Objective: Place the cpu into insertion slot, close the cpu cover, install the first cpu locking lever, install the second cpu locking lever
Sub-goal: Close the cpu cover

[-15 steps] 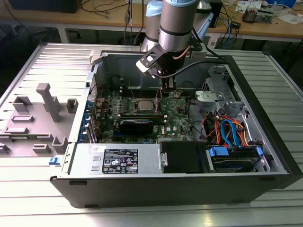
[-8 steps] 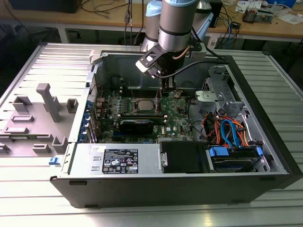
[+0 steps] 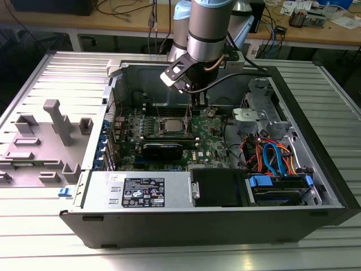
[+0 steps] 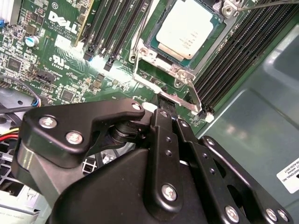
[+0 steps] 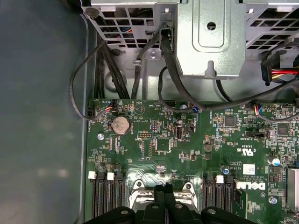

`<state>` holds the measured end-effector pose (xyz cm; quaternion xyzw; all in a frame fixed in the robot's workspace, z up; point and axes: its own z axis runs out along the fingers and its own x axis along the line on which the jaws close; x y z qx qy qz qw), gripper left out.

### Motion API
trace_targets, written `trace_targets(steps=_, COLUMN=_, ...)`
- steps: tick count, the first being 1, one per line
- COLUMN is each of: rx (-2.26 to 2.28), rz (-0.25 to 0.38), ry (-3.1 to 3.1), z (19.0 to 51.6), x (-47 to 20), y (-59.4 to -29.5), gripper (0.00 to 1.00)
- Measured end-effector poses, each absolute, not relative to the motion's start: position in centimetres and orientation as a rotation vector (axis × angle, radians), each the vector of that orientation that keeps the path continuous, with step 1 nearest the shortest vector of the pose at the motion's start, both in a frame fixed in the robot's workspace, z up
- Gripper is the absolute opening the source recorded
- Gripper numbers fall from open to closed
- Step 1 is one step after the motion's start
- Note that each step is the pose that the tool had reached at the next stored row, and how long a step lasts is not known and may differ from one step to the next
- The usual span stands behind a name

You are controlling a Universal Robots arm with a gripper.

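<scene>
In the socket at the middle of the green board (image 5: 187, 140), the cpu (image 4: 186, 29) lies flat with its silver-grey top facing up. The cpu cover (image 4: 174, 68) stands open, and the chip lies uncovered. Its thin metal frame is raised at the socket edge nearest the hand. The tip of one wire lever (image 4: 261, 4) shows past the socket's far corner. Whether either lever is hooked down cannot be told.

The hand (image 4: 163, 105) hangs just beside the socket with its two black fingers (image 5: 159, 205) drawn together, and no gap shows between them. Their tips reach the raised cover's frame. Whether they press on it or pinch it cannot be told.

Rows of black memory slots (image 4: 117, 28) flank the socket on both sides. Farther across the board sits a round coin battery (image 5: 120, 124), and beyond it dark cables (image 5: 112, 60) climb to a grey metal drive cage (image 5: 205, 42).

In the exterior view the arm (image 3: 206, 28) reaches down into the open computer case (image 3: 316, 113), which lies on its side on a ribbed metal counter (image 3: 169, 257). A grey moulded holder (image 3: 56, 121) stands at the exterior view's left.
</scene>
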<state>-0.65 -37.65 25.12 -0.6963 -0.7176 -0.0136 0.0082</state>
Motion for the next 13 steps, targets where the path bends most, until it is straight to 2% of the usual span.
trace_targets(steps=13, rx=-2.176, rz=-0.042, ry=-2.243, z=25.12, x=-1.43, y=-37.65, gripper=0.11)
